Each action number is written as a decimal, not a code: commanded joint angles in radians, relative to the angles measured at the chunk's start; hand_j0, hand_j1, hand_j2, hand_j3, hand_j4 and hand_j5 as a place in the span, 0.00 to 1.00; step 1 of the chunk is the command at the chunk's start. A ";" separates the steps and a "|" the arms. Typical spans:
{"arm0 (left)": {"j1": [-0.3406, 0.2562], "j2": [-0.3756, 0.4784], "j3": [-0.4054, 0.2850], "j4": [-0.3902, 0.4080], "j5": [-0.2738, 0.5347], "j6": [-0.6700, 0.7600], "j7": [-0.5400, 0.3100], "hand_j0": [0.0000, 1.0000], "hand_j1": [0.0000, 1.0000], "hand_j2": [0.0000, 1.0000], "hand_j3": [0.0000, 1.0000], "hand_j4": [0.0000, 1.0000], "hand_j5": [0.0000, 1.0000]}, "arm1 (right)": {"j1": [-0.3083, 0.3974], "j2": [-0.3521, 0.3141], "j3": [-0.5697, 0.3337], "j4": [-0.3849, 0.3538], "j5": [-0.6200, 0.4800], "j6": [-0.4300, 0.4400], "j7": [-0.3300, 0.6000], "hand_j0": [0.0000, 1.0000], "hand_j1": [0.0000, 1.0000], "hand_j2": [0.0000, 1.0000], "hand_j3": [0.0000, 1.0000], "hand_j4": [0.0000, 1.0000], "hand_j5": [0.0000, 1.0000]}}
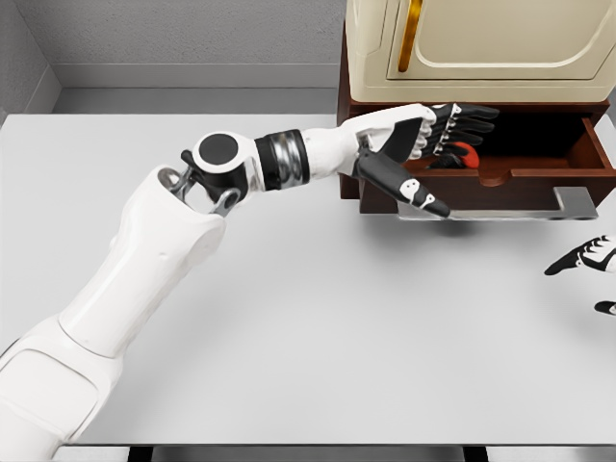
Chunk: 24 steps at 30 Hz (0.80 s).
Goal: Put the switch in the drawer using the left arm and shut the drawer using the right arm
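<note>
My left arm reaches from the lower left across the table, and its hand (pixel 445 144) hangs over the open drawer (pixel 587 154) of dark brown wood. Its black fingers (pixel 472 120) are spread and the thumb points down over the drawer front. The switch (pixel 466 152), a small red and black object, lies inside the drawer just under those fingertips, partly hidden by them. The fingers do not close around it. My right hand (pixel 585 258) shows at the right edge, resting low over the table with fingers extended, below the drawer's grey handle (pixel 568 205).
The drawer belongs to a brown base under a cream cabinet (pixel 481 43) with a gold door handle (pixel 411 34), standing at the table's back right. The white table (pixel 289 318) runs to a grey wall behind.
</note>
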 commanded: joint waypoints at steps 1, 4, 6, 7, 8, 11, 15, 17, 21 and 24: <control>0.000 0.021 0.003 -0.007 0.034 0.026 0.000 1.00 1.00 1.00 1.00 1.00 1.00 | 0.000 -0.001 0.000 0.000 -0.007 0.003 0.000 0.76 0.76 0.76 0.76 0.76 0.76; -0.005 0.020 0.023 0.004 0.033 0.046 0.000 1.00 1.00 1.00 1.00 1.00 1.00 | 0.000 -0.001 0.000 0.000 -0.007 0.003 0.000 0.76 0.76 0.76 0.76 0.76 0.76; -0.018 0.020 0.023 0.034 0.028 0.047 0.000 1.00 1.00 1.00 1.00 1.00 1.00 | 0.000 -0.001 0.000 0.000 -0.007 0.003 0.000 0.76 0.76 0.76 0.76 0.76 0.76; -0.029 0.018 0.021 0.045 0.028 0.047 0.000 1.00 1.00 1.00 1.00 1.00 1.00 | 0.000 -0.001 0.000 0.000 -0.007 0.003 0.000 0.76 0.76 0.76 0.76 0.76 0.76; -0.029 0.012 0.020 0.057 0.028 0.047 0.000 1.00 1.00 1.00 1.00 1.00 1.00 | 0.002 -0.001 0.000 0.000 -0.007 0.003 0.000 0.76 0.76 0.76 0.76 0.76 0.76; -0.031 0.005 0.013 0.066 0.028 0.047 0.000 1.00 1.00 1.00 1.00 1.00 1.00 | 0.000 -0.001 0.000 0.000 -0.007 0.003 0.000 0.76 0.76 0.76 0.76 0.76 0.76; -0.029 -0.025 0.010 0.073 0.025 0.044 0.000 1.00 1.00 1.00 1.00 1.00 1.00 | 0.002 -0.001 0.000 0.000 -0.007 0.003 0.000 0.76 0.76 0.76 0.76 0.76 0.76; -0.029 -0.041 0.009 0.071 0.025 0.044 0.000 1.00 1.00 1.00 1.00 1.00 1.00 | 0.002 -0.001 0.000 0.000 -0.007 0.003 0.000 0.76 0.76 0.76 0.76 0.76 0.76; -0.029 -0.061 0.007 0.074 0.023 0.044 0.000 1.00 1.00 1.00 1.00 1.00 1.00 | 0.002 -0.001 0.000 0.000 -0.007 0.003 0.000 0.76 0.76 0.76 0.76 0.76 0.76; -0.031 -0.060 0.009 0.076 0.022 0.041 0.000 1.00 1.00 1.00 1.00 1.00 1.00 | 0.002 -0.001 0.000 0.000 -0.007 0.003 0.000 0.76 0.76 0.76 0.76 0.76 0.76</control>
